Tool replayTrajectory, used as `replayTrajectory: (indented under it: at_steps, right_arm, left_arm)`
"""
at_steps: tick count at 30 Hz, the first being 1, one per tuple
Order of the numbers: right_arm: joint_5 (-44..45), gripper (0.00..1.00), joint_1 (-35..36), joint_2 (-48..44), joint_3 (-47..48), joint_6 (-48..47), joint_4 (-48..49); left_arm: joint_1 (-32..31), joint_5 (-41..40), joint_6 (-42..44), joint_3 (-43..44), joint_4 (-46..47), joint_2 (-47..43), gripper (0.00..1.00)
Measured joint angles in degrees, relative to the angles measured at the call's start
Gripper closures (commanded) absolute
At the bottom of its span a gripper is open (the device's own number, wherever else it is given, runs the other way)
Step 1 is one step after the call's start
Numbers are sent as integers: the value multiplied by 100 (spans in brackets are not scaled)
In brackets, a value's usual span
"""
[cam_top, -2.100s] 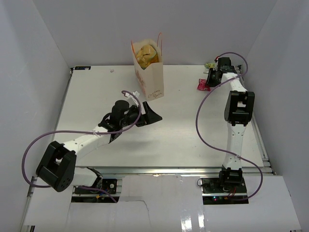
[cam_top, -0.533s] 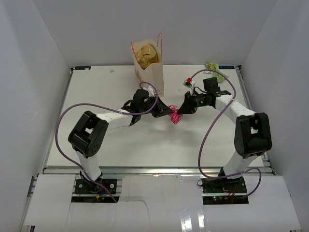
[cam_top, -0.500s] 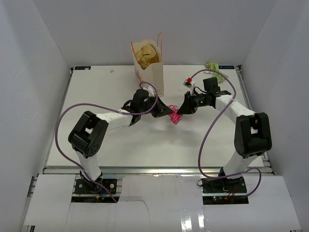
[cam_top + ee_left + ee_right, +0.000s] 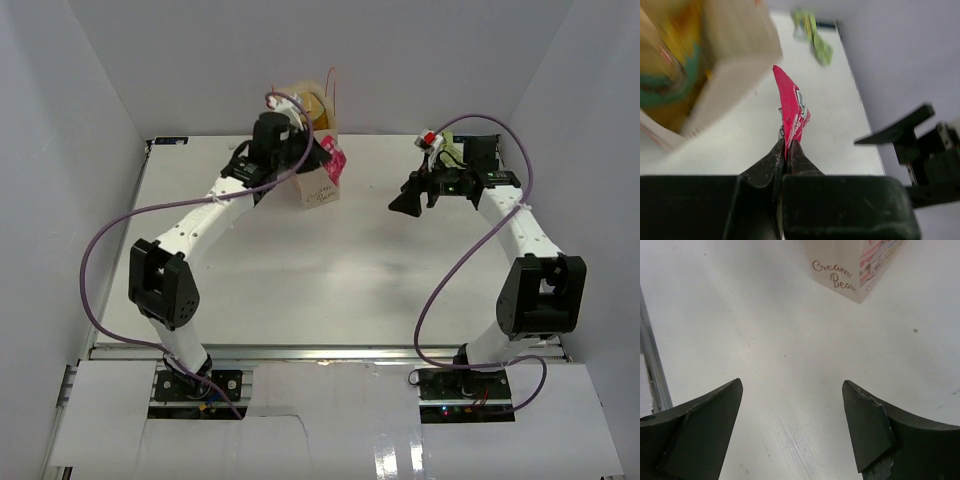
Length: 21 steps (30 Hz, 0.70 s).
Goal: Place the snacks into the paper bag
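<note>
As seen from above, pinches a pink candy packet [image 4: 335, 160] in the left gripper [image 4: 322, 150], just beside the top of the paper bag [image 4: 320, 188]; holds the right gripper [image 4: 402, 204] splayed and empty, well apart. From the left wrist, shows fingers clamped on the packet's lower end, with a light green packet [image 4: 815, 37] lying beyond. From the right wrist, shows fingers spread wide above the table [image 4: 765, 340], the bag's base ahead.

The top view looks down from high behind the near edge over the whole table [image 4: 300, 270], while each wrist view peers close past its own jaws down at it, all three sharing the paper bag [image 4: 320, 188].
</note>
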Motion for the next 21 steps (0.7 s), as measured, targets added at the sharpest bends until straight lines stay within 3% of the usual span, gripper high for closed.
replayTrajectory:
  at_steps: [6, 12, 21]
  right_arm:
    - [22, 12, -240, -457, -190, -188, -7]
    - [59, 11, -260, -463, -625, -221, -94]
    - [70, 10, -367, -487, -968, -225, -109]
  left_arm:
    - [485, -1054, 911, 2260, -533, 238, 100]
    - [435, -2031, 1926, 4251, -282, 1327, 100]
    - [413, -2964, 3552, 4400, 476, 2640, 100]
